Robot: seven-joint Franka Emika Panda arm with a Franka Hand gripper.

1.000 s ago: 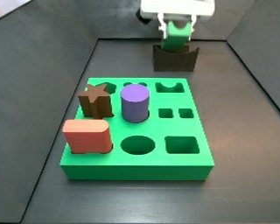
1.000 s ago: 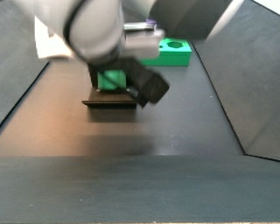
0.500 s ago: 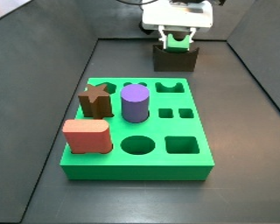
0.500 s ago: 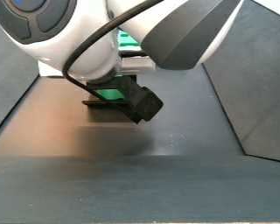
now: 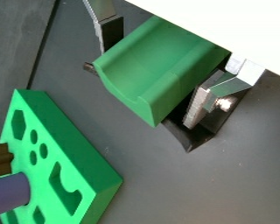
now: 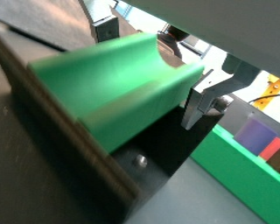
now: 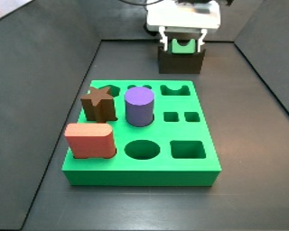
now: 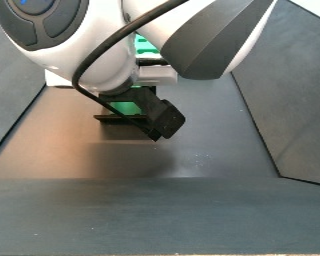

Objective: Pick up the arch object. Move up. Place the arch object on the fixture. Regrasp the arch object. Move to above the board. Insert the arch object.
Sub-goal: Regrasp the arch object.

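Note:
The green arch object lies in the dip of the dark fixture at the far end of the floor, beyond the board. My gripper hangs aslant over it, jaws round its two ends. In both wrist views the arch lies between the silver fingers, whose pads stand open at its ends, with the fixture dark beneath. In a side view the arm hides most of the arch and the fixture.
On the board stand a brown star peg, a purple cylinder and a salmon block. Its arch, round and square holes are open. Dark walls slope up round the floor.
One second ago the arch hung tilted and higher over the fixture. It has since come down into the dip with the fingers at its ends. The fingers have come down and opened in the last half second.

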